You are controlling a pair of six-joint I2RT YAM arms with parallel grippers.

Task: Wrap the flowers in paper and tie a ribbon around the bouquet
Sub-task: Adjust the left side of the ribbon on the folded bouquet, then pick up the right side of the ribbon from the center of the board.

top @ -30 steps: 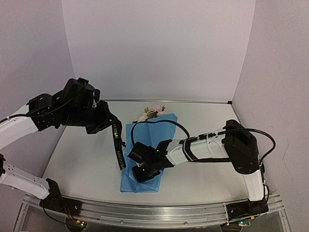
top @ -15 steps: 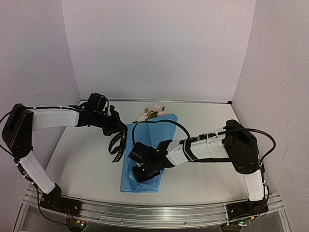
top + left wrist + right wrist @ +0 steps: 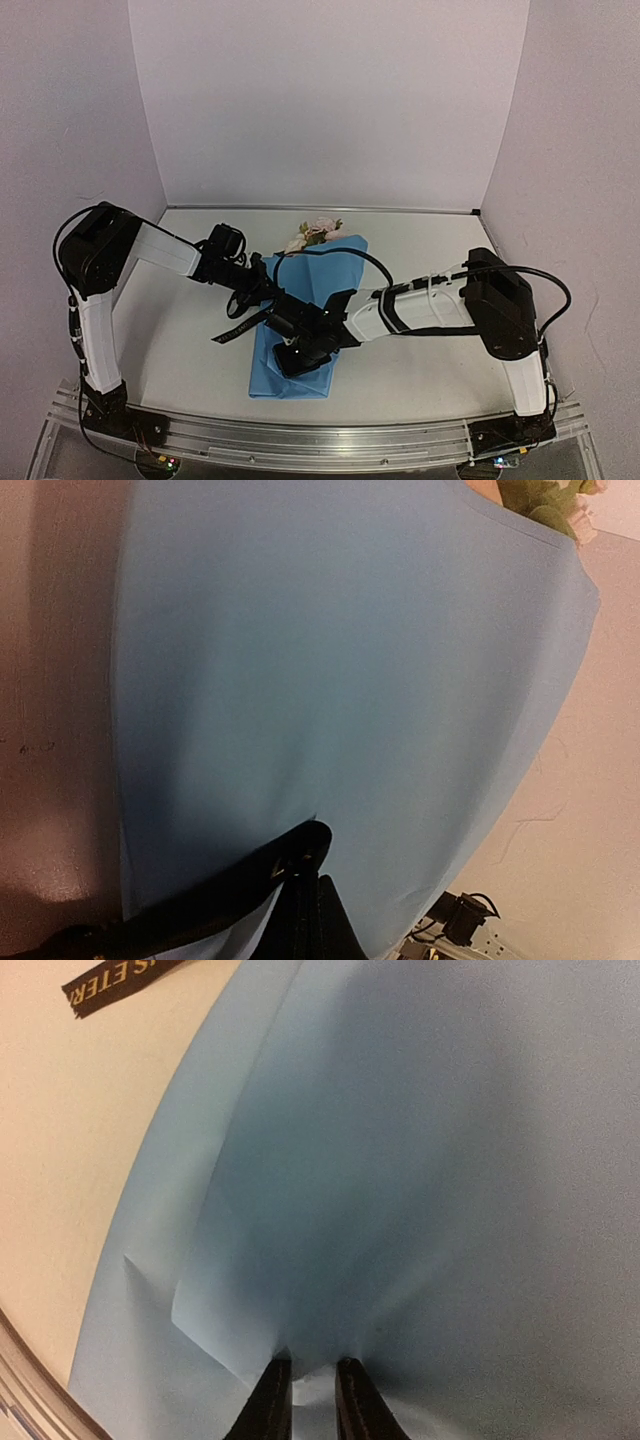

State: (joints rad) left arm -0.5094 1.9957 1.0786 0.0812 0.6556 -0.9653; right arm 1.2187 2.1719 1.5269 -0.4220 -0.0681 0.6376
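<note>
Right fingers (image 3: 268, 1405): drawn close together on a ridge of the paper (image 3: 420, 1160), which is puckered up into the narrow gap between them.
Left gripper (image 3: 255, 285): clamped fully shut on the ribbon (image 3: 238, 325), held low at the left edge of the paper.
Right gripper (image 3: 312, 1395): set on the near half of the wrap. The fold is judged to be pinched so that the wrap is kept closed and pinned down while the ribbon is brought in.
Ribbon course: trailed from the left gripper toward the near left, its free end laid on the table (image 3: 170, 340) just beside the paper. It is not yet passed around the bundle.
Paper: folded lengthwise over the stems, light blue face outward, flat on the table between the two arms.
Flowers (image 3: 320, 229): pale heads and leaves left showing at the far end of the paper.
Writing: pale capitals "ETER" are read on the ribbon's end in the right wrist view, the rest being cut off by the frame edge. No other label can be read.
</note>
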